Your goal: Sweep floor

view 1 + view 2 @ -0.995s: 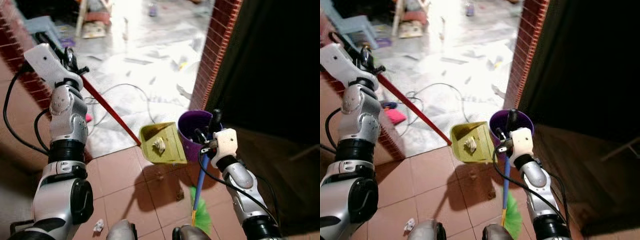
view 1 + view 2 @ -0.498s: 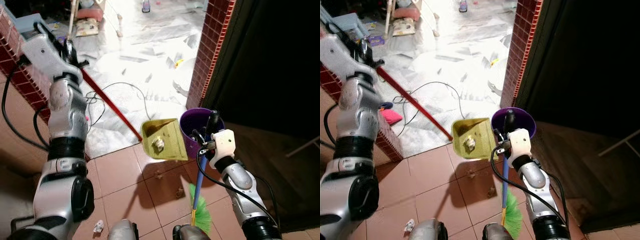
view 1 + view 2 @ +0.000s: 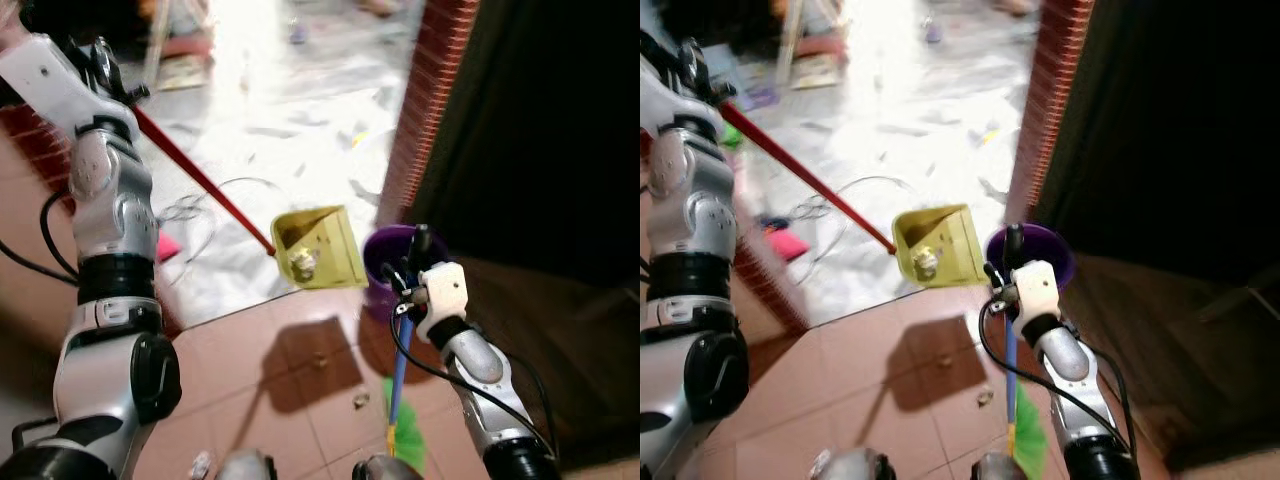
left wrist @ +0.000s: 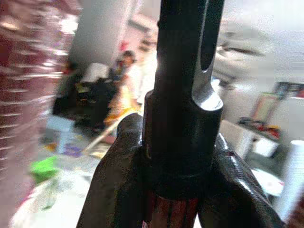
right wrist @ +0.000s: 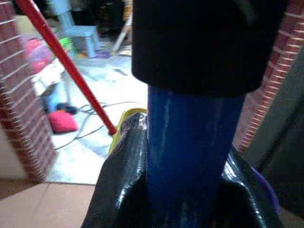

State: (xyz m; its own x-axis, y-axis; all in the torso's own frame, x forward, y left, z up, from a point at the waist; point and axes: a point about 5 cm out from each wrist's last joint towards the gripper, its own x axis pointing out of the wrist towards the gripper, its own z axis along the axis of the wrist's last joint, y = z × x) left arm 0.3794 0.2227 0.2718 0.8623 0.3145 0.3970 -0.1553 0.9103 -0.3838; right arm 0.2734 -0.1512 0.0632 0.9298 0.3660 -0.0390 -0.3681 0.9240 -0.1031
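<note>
Broom (image 3: 398, 385): blue handle, green bristles at lower centre, upright; right claw (image 3: 408, 272) closed around the handle.
Bin (image 3: 385, 268): purple, centre right, beside the brick pillar (image 3: 418, 100).
Dustpan (image 3: 318, 248): yellow, lifted at centre frame just beside the bin, holding crumpled litter (image 3: 303, 262); its red handle (image 3: 200, 178) rises to upper left, gripped by the left claw (image 3: 108, 62).

Lived-in home, brick pillar (image 3: 428, 100), tiled floor (image 3: 290, 390), small chair (image 5: 80, 35)
</note>
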